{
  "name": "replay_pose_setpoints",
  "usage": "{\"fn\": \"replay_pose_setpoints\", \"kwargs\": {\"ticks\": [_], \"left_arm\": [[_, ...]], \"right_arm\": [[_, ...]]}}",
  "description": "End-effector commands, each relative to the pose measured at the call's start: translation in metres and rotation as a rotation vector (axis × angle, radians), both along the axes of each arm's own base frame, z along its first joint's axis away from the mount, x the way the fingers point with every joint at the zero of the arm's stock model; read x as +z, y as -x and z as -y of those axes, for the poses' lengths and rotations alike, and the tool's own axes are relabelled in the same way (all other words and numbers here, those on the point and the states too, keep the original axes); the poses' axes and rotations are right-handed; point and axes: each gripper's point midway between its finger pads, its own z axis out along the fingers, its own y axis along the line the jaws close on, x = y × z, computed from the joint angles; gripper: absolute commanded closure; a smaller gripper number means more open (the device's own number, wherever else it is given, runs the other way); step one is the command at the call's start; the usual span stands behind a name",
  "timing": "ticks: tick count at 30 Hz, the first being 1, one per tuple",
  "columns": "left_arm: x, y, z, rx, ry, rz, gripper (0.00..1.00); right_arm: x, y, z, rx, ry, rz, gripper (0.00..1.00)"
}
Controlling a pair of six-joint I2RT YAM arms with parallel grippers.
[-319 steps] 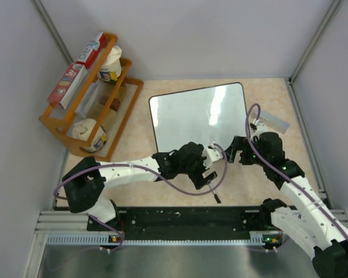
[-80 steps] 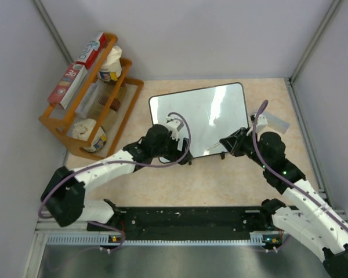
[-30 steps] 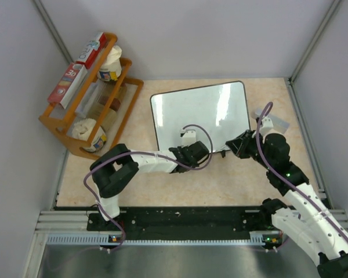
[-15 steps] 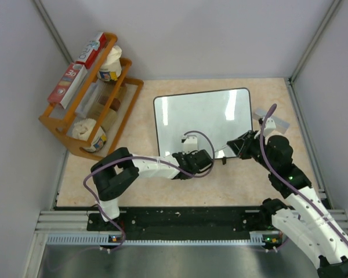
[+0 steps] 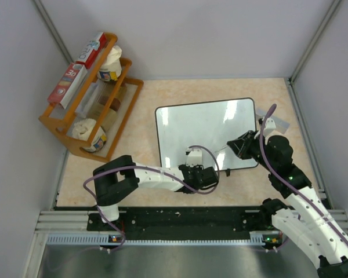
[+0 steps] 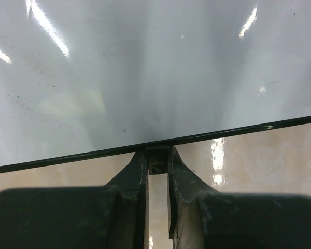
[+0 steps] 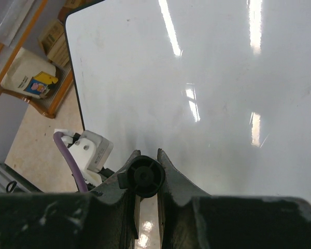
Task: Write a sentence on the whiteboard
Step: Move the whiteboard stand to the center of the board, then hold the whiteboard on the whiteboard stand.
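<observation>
Whiteboard lies flat on the tabletop, nearer its right edge than its left. Its face reads blank to me, with no stroke of the sentence on it yet. My left gripper has its fingers pinched on a small black clip at the board's near edge, so I judge I'm at the step of pulling the board into place, before any writing. My right gripper hangs over the board's near right part, fingers clamped on a black round-ended thing, which I take for the marker seen end-on. Next I'd let go of the clip and move the left gripper away from the board, with the right gripper staying above it.
</observation>
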Motion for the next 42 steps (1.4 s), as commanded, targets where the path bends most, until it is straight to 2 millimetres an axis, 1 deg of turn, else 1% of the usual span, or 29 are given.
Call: {"fn": "replay_pose_setpoints", "kwargs": {"ticks": [1,3,4,5,7,8,9,12,13,15,17,18,19,21,22,23,24,25,26,27,29,30,31,32,33,34,35,38,42], "left_arm": [[-0.048,0.092,-0.02,-0.132,-0.132,-0.342,0.88],[-0.043,0.093,-0.012,-0.17,-0.122,-0.328,0.79],[-0.041,0.093,-0.009,-0.182,-0.12,-0.32,0.72],[-0.036,0.093,-0.006,-0.198,-0.117,-0.304,0.61],[-0.026,0.094,0.001,-0.223,-0.096,-0.275,0.51],[-0.021,0.092,0.002,-0.226,-0.093,-0.249,0.38],[-0.018,0.092,0.003,-0.232,-0.088,-0.239,0.35],[-0.005,0.093,0.005,-0.268,-0.067,-0.218,0.33],[0.004,0.093,0.006,-0.28,-0.047,-0.205,0.33],[0.012,0.089,0.0,-0.302,-0.054,-0.17,0.32],[0.034,0.082,-0.006,-0.312,-0.037,-0.115,0.32],[0.043,0.074,-0.013,-0.3,-0.043,-0.061,0.3],[0.066,0.068,-0.014,-0.302,0.004,-0.01,0.27],[0.088,0.053,-0.022,-0.316,0.011,0.085,0.22],[0.109,0.046,-0.026,-0.337,0.043,0.13,0.21],[0.115,0.04,-0.03,-0.339,0.057,0.144,0.2],[0.124,0.025,-0.033,-0.312,0.092,0.159,0.2],[0.138,0.021,-0.035,-0.349,0.13,0.168,0.2],[0.141,0.015,-0.039,-0.357,0.152,0.17,0.2],[0.158,-0.005,-0.046,-0.32,0.219,0.207,0.2],[0.161,-0.013,-0.054,-0.359,0.268,0.201,0.2],[0.177,-0.033,-0.064,-0.325,0.324,0.252,0.2],[0.18,-0.036,-0.069,-0.335,0.348,0.252,0.17],[0.176,-0.053,-0.088,-0.275,0.355,0.255,0.17],[0.184,-0.058,-0.094,-0.273,0.399,0.265,0.17],[0.181,-0.056,-0.094,-0.303,0.457,0.241,0.16],[0.184,-0.071,-0.11,-0.256,0.493,0.247,0.17],[0.19,-0.084,-0.134,-0.234,0.619,0.246,0.17],[0.193,-0.09,-0.156,-0.226,0.779,0.241,0.16]], "right_arm": [[0.013,-0.003,0.005,-0.02,-0.001,0.043,1.0],[0.015,-0.003,0.006,-0.021,0.002,0.048,1.0],[0.016,-0.004,0.007,-0.026,0.002,0.048,1.0],[0.017,-0.004,0.007,-0.027,0.004,0.052,1.0],[0.019,-0.004,0.007,-0.028,0.006,0.056,1.0],[0.02,-0.004,0.007,-0.029,0.007,0.058,1.0],[0.02,-0.004,0.008,-0.03,0.01,0.057,1.0],[0.024,-0.005,0.008,-0.033,0.009,0.065,1.0],[0.025,-0.005,0.008,-0.034,0.01,0.068,1.0],[0.027,-0.006,0.009,-0.037,0.014,0.072,1.0],[0.031,-0.006,0.009,-0.038,0.014,0.077,1.0],[0.033,-0.006,0.009,-0.035,0.014,0.082,1.0],[0.035,-0.005,0.009,-0.033,0.013,0.085,1.0],[0.038,-0.005,0.009,-0.03,0.01,0.089,1.0],[0.038,-0.005,0.008,-0.027,0.01,0.09,1.0],[0.042,-0.004,0.007,-0.024,0.003,0.093,1.0],[0.042,-0.004,0.007,-0.019,0.004,0.092,1.0],[0.043,-0.003,0.005,-0.012,0.002,0.089,1.0],[0.045,-0.003,0.005,-0.008,-0.001,0.091,1.0],[0.045,-0.003,0.004,-0.004,0.0,0.087,1.0],[0.047,-0.002,0.003,0.005,-0.001,0.09,1.0],[0.047,-0.002,0.003,0.005,-0.001,0.088,1.0],[0.048,-0.001,0.002,0.009,-0.003,0.087,1.0],[0.049,-0.001,0.002,0.009,-0.003,0.091,1.0],[0.048,-0.002,0.002,0.01,-0.001,0.089,1.0],[0.049,-0.001,0.002,0.014,-0.004,0.089,1.0],[0.048,-0.001,0.001,0.015,-0.003,0.086,1.0],[0.048,-0.001,0.001,0.019,0.001,0.087,1.0],[0.048,0.002,0.0,0.029,-0.003,0.085,1.0]]}}
